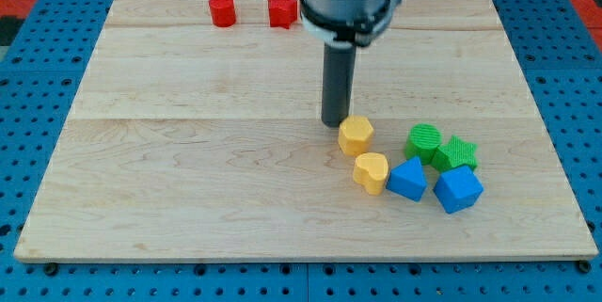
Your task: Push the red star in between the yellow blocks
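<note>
The red star [282, 10] lies near the view's top edge of the wooden board, left of the arm's body. A yellow hexagon block [356, 135] sits right of centre, and a yellow heart block [372, 171] lies just below it, almost touching. My tip [334, 122] rests on the board just left of the yellow hexagon, very close to it. The red star is far above the tip and both yellow blocks.
A red cylinder [222, 9] stands left of the red star. A green cylinder [423, 141], a green star [457, 154], a blue triangular block [407, 180] and a blue cube [458, 189] cluster right of the yellow blocks. The board [188, 180] sits on blue pegboard.
</note>
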Controlling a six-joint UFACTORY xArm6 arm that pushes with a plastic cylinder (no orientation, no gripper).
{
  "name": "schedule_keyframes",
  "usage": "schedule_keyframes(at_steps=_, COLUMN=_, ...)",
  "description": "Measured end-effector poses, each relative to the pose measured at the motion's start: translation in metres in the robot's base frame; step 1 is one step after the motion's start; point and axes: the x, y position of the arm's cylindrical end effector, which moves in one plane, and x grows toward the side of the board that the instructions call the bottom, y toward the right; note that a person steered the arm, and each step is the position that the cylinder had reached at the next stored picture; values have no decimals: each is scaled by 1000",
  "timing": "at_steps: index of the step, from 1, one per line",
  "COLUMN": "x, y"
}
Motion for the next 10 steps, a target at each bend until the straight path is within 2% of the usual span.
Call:
schedule_keyframes(at_steps=1, x=15, y=27)
schedule_keyframes(at_steps=2, x=-22, y=15)
schedule_keyframes(at_steps=3, x=-77, y=-16)
schedule_keyframes(at_steps=4, x=-108, y=0)
schedule_keyframes(at_steps=5, x=-163, y=0)
schedule_keyframes(at_steps=6, x=-196, y=5)
schedule_keyframes(at_steps=7, x=-238, y=-22)
schedule_keyframes(at_steps=8, x=-226, y=-39)
schedule_keyframes(at_steps=9, x=-185, y=-40)
schedule_keyframes(at_steps=10, x=-168, y=-35)
